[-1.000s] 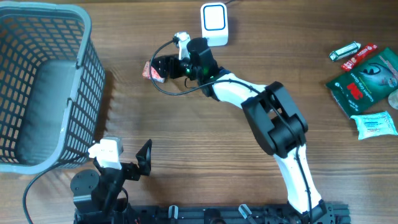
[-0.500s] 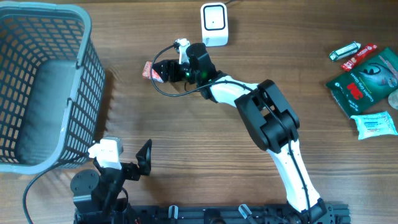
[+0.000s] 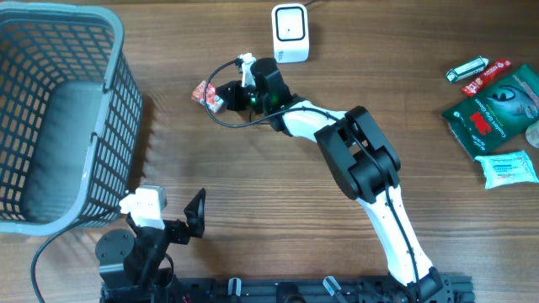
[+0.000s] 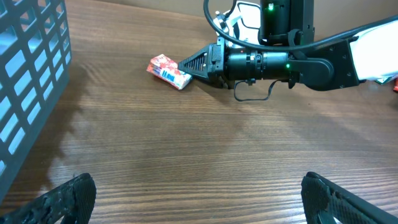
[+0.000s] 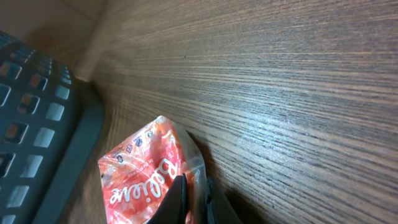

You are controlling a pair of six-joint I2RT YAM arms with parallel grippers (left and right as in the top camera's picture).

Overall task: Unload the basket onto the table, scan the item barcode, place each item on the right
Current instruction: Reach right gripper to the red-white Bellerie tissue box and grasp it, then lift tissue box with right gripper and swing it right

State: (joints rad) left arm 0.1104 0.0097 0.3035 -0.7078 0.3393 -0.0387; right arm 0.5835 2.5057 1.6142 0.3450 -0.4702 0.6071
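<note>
Right gripper (image 4: 185, 66) jaws pressed together, and they've got the sealed edge of the red snack packet (image 4: 168, 70) nipped between them. The wrist view shows the fingertips (image 5: 186, 196) biting on the packet's near corner. Left gripper (image 4: 196, 186) jaws spread wide, parked at the near edge of the table, holding nothing. The packet lies flat on the wooden table (image 3: 253, 168), between the grey basket (image 3: 50, 118) and the white scanner (image 3: 289, 32). It's nearer the scanner but off to the basket side of it, not in front of its face. So where are we? The grab looks made, that's step one. Not yet done: lifting the packet off the wood, carrying it across to the scanner and turning the barcode to the window. No barcode to be seen on the face that shows, so it may need a flip. Early days, I'd say, with the scan itself all to come
</note>
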